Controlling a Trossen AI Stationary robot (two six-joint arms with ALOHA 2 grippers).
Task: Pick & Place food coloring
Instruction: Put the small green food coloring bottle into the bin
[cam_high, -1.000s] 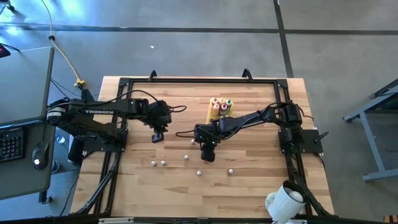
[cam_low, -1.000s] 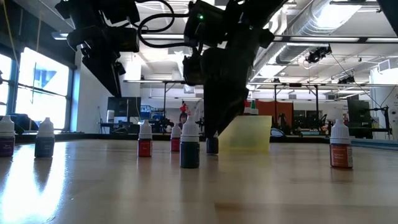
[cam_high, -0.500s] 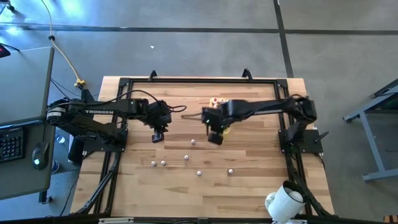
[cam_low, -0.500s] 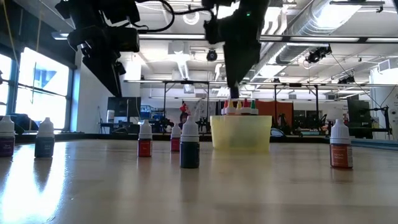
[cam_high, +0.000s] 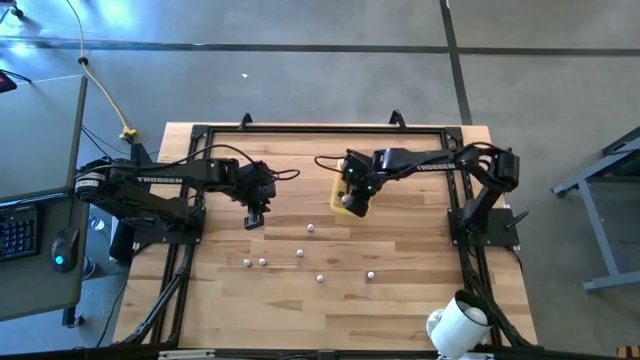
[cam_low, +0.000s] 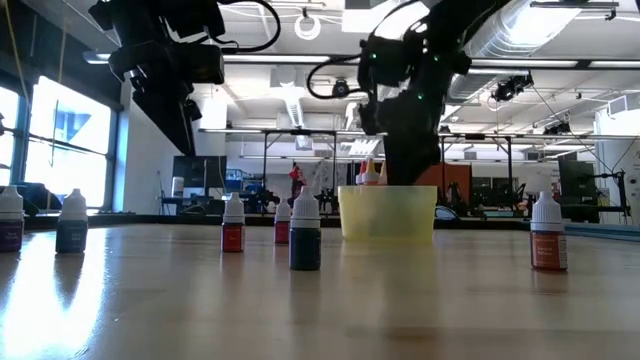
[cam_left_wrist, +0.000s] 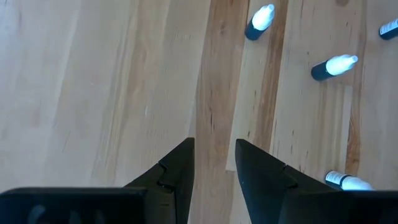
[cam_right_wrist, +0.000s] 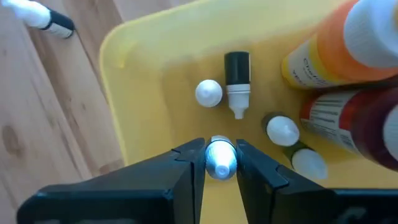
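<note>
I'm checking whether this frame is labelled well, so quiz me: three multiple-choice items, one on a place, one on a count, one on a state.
1. Where is the right gripper?
A. Over the yellow tray
B. Over bare wood at the front edge
C. Off the table

2. How many loose bottles stand on the wood outside the tray?
A. Three
B. Six
C. Ten

3. How is the right gripper?
A. Open and empty
B. Shut on a small bottle
C. Hidden

Key: A, its wrist view looks down into the tray; B, the high view shows six; B, a white cap sits between its fingers.
</note>
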